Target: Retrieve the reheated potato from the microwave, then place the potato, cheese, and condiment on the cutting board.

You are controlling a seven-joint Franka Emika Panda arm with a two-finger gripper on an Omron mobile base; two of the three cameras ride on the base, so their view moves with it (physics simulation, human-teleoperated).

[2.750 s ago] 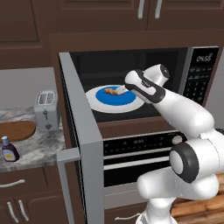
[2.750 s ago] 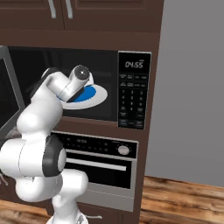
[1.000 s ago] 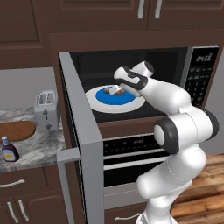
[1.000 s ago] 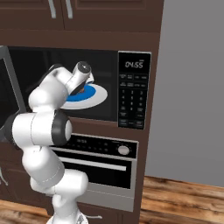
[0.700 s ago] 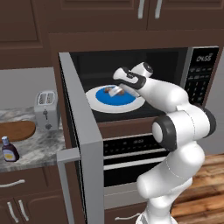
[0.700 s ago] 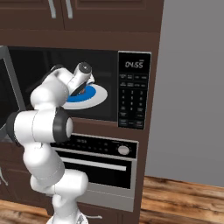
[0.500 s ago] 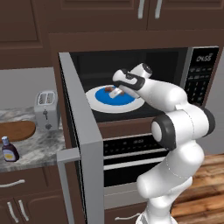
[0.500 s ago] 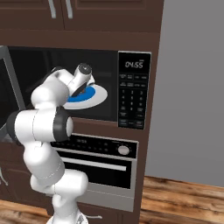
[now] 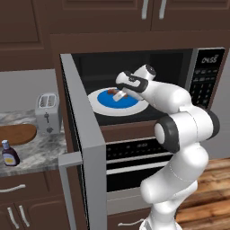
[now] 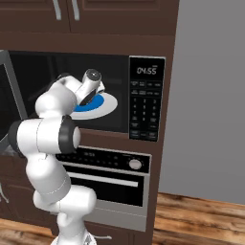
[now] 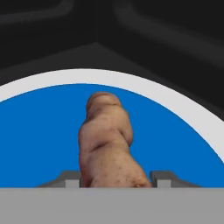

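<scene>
The microwave [image 9: 209, 76] stands open, its door [image 9: 85, 143] swung out to the left. Inside, a blue-and-white plate [image 9: 103, 102] carries the small brown potato [image 9: 113, 92]. My gripper [image 9: 119, 95] reaches in from the right and sits low over the plate. In the hand view the potato [image 11: 107, 144] fills the space between the fingertips [image 11: 72, 178], which press against both its sides above the blue plate [image 11: 35, 131]. The reddish cutting board [image 9: 15, 134] and the condiment [image 9: 9, 153] lie on the counter at left. The cheese is out of view.
A toaster [image 9: 47, 112] stands to the right of the cutting board on the marble counter. An oven [image 9: 130, 157] sits below the microwave. The open door juts out between the microwave cavity and the counter. From the right side, the keypad [image 10: 146, 95] and plate edge [image 10: 103, 106] show.
The jaws have closed in from wide open onto the potato's sides. The arm has stayed almost where it was over the plate.
</scene>
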